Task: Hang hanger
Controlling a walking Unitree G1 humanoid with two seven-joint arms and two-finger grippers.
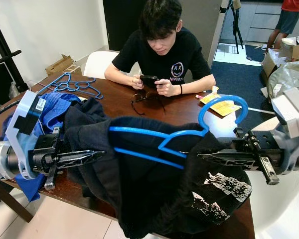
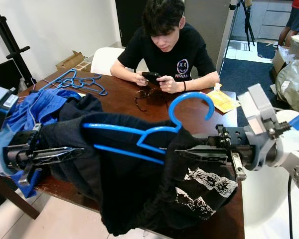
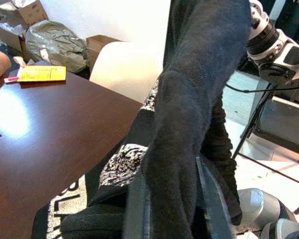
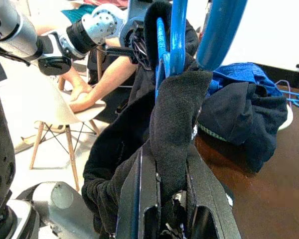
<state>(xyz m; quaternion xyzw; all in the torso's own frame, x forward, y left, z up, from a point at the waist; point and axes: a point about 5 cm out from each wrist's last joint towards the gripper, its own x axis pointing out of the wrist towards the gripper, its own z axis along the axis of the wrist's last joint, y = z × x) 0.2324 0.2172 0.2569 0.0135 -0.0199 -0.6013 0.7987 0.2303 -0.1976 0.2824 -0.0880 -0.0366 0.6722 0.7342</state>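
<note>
Two pincers, left pincer (image 1: 97,155) and right pincer (image 1: 204,156), clamp a black garment (image 1: 154,194) over the brown table (image 1: 184,112).

"NIRVANA" under smiley logo on seated person's black T-shirt (image 1: 177,69); other print unreadable.

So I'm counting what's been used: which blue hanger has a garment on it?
The blue hanger held up between both grippers, with the black garment draped over it. The spare hangers lie bare on the table's far corner.
</note>
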